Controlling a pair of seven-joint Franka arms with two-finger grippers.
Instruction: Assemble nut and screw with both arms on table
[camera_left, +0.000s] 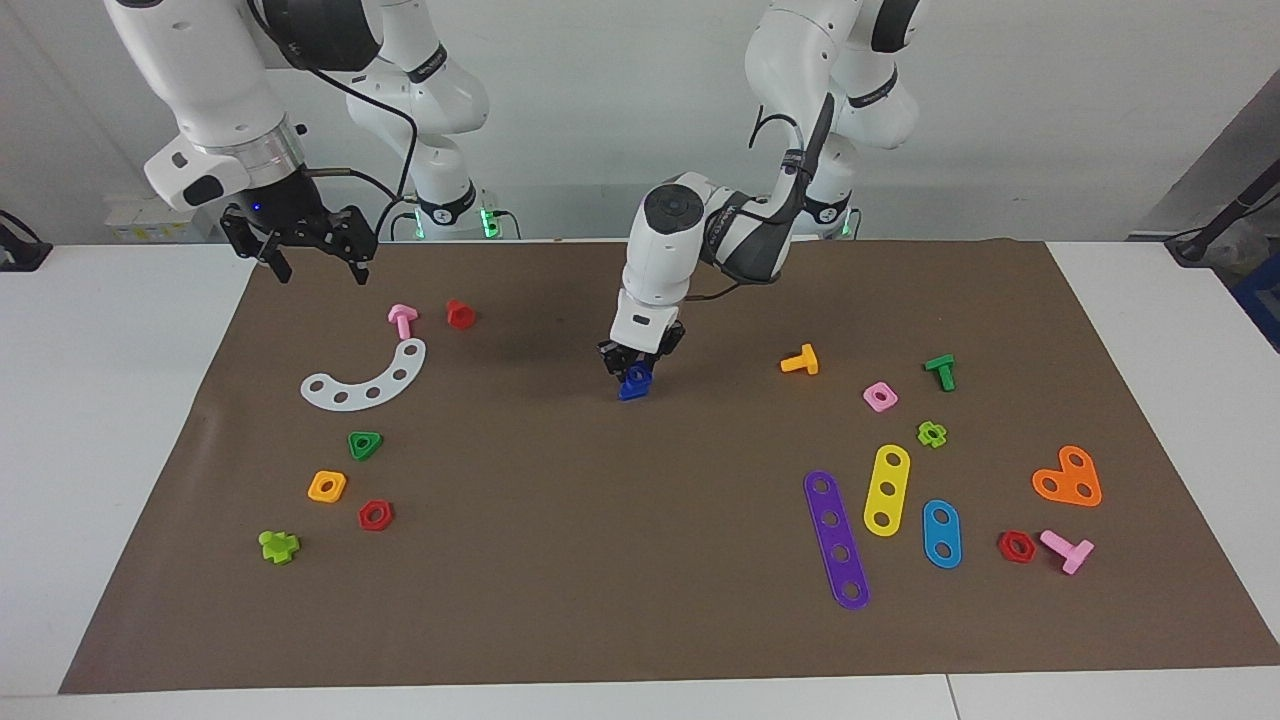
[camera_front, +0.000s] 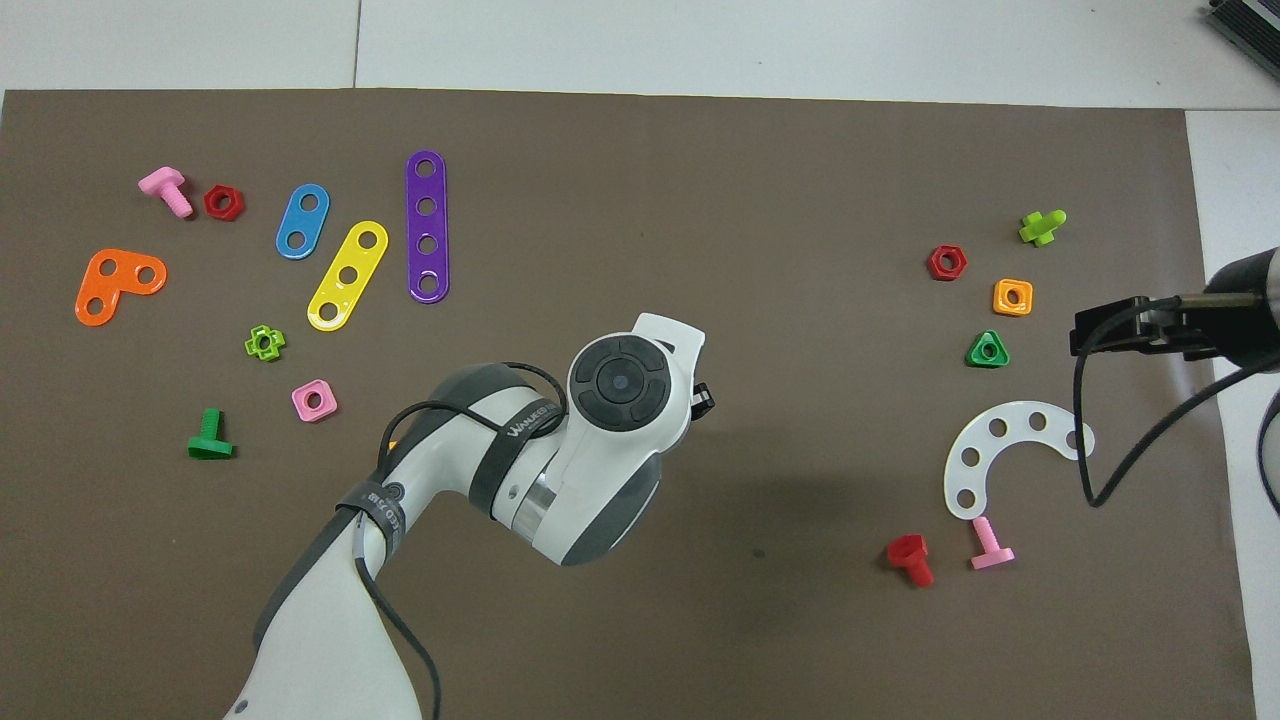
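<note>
My left gripper (camera_left: 637, 366) was clamped on a dark-blue piece (camera_left: 635, 383) low over the middle of the mat (camera_left: 620, 560).

From across the table, my left arm (camera_left: 668, 250) reached down to the mat's centre, its fingers closed around the blue piece, which sat at or just above the brown surface; I could not tell whether it was the screw alone or screw and nut together, since from overhead my own wrist (camera_front: 620, 390) hid it. My right gripper (camera_left: 300, 245) hung in the air with fingers spread, over the mat's edge at the right arm's end, near the pink bolt (camera_left: 402, 320), the red bolt (camera_left: 460, 314) and the white curved strip (camera_left: 368, 378). The right arm waited there.
</note>
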